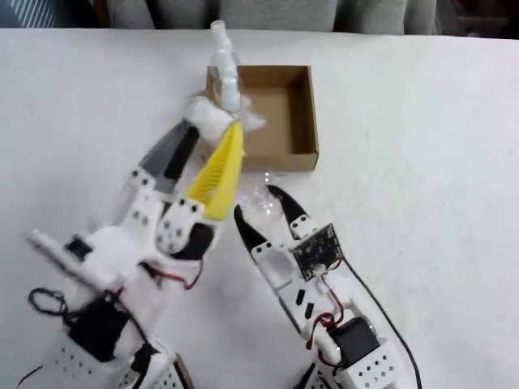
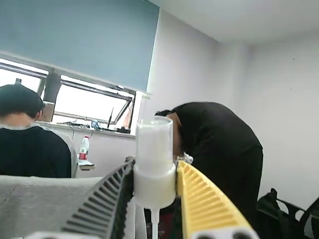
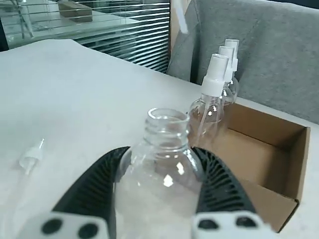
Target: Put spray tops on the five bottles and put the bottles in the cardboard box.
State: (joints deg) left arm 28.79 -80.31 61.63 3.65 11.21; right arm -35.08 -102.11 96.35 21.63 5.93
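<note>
Now capping: spray top [image 2: 153,164] clamped between left fingers [image 2: 209,204], open bottle [image 3: 159,169] between right fingers [image 3: 219,184]; we must align them next.

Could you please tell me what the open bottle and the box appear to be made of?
The open bottle: clear, glossy plastic, possibly glass; see-through with bright glints. The box: matte brown cardboard, judging by its dull folded walls.
</note>
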